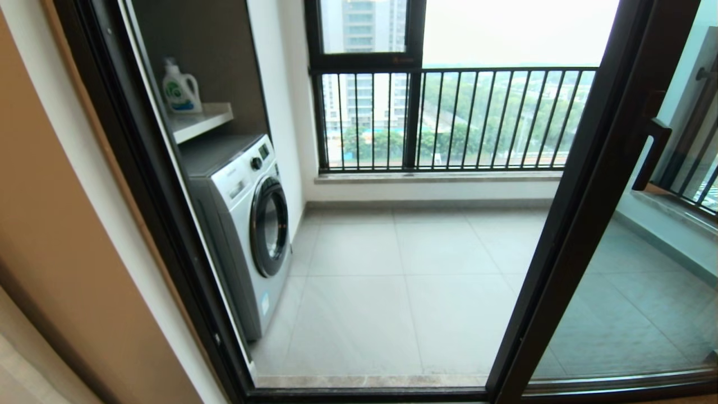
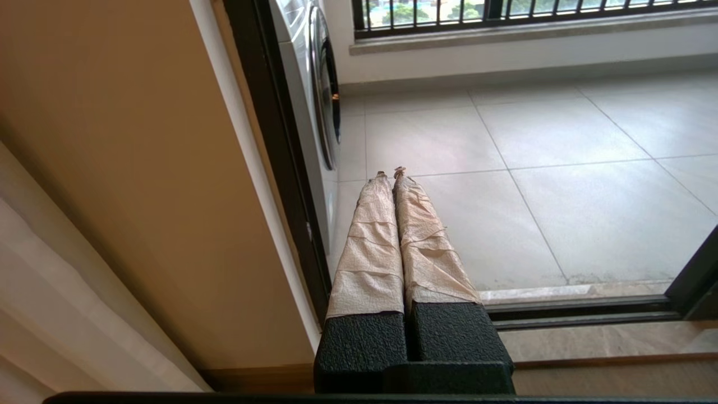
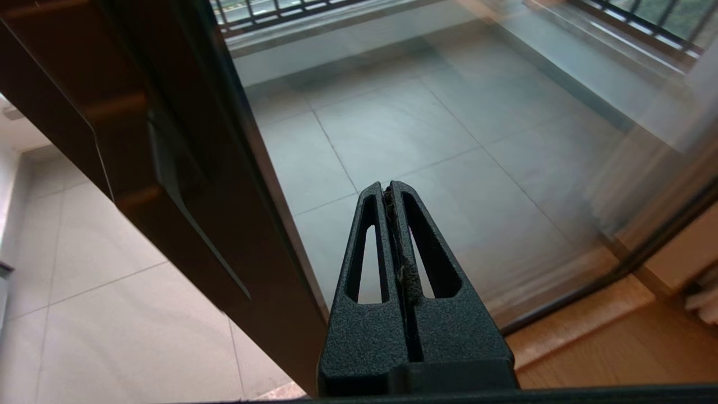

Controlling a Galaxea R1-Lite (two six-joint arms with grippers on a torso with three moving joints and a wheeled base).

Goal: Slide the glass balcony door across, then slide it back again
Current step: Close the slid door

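Close to me, my left gripper (image 2: 391, 175) has its two paper-wrapped fingers pressed together on nothing, low by the left side of the doorway, near the floor track (image 2: 578, 314). My right gripper (image 3: 391, 193) is pinched tight too and grasps nothing — it sits just in front of the pane, beside the door's dark upright, not touching the handle as far as I can see. The glass balcony door (image 1: 583, 224) stands on the right side of the doorway, and the left part of the doorway is wide open, so I can look straight out to the tiled floor. Its bar handle (image 1: 650, 154) is on the upright that faces the gap. The door stands tall, its long side running up and down, and its flat face looks at me. I think the door is pushed across one way now — but I can't tell which half of the job this is. Farther out are the washing machine (image 1: 247, 224) and the railing (image 1: 454, 118).
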